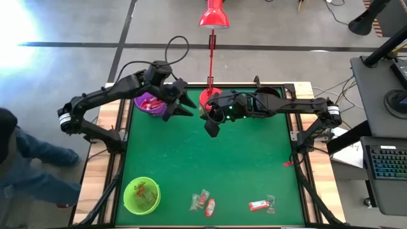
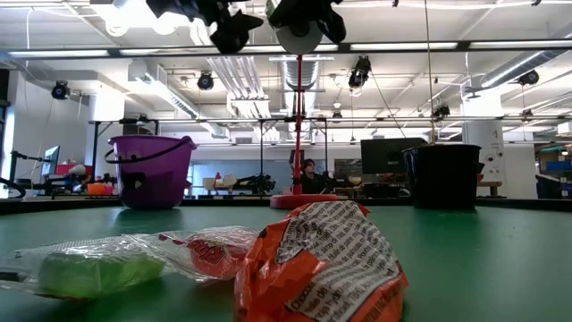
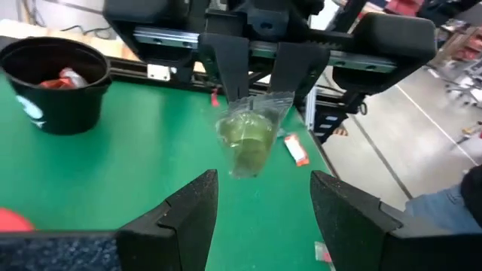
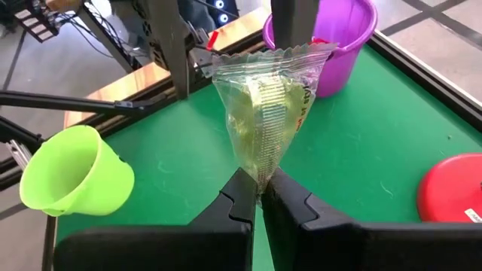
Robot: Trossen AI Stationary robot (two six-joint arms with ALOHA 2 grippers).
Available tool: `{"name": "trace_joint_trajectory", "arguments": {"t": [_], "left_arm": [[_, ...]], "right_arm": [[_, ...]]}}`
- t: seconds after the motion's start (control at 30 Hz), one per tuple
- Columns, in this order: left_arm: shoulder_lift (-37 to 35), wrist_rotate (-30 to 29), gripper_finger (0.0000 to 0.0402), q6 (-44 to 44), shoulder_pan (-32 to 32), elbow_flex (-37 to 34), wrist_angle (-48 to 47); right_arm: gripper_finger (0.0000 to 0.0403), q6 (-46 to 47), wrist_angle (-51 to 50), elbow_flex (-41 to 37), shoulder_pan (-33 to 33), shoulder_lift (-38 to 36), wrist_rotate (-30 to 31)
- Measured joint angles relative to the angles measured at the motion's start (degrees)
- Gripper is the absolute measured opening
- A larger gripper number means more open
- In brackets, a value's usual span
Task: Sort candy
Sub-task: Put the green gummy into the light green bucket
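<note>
Low view puts the nearest candy right at the lens: an orange wrapped sweet (image 2: pixel 322 264), a red one (image 2: pixel 210 250) and a clear packet with green inside (image 2: pixel 85 268), all lying on the green tabletop (image 2: pixel 483 259). Seen from overhead, these loose pieces (image 1: pixel 202 202) lie along the near edge, beside a lime cup (image 1: pixel 141 194). Farther in, above mid-tabletop, the right tool (image 4: pixel 252 197) is clenched on the lower tip of a clear packet of greenish candy (image 4: pixel 265 113), which hangs in the air between the two arms. The left tool (image 3: pixel 263 197) stands empty, fingers half open and apart from the packet, just by the purple bucket (image 1: pixel 151 104). Beyond sit a black cup (image 3: pixel 51 84) holding red sweets and the red lamp base (image 4: pixel 453 190). This looks like a hand-over about to happen; the left arm would then do best to carry the packet squarely over its matching container and let go low, so the light wrapper cannot drift past the rim.
</note>
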Motion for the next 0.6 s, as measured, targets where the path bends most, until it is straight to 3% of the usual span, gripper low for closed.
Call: {"name": "trace_joint_trajectory", "arguments": {"t": [0.6], "left_arm": [[4.46,2.87,0.0190,-1.44,0.02,0.29,9.20]], "right_arm": [[0.0009,-0.01,0.24,0.00,-0.13,0.02,1.78]]}}
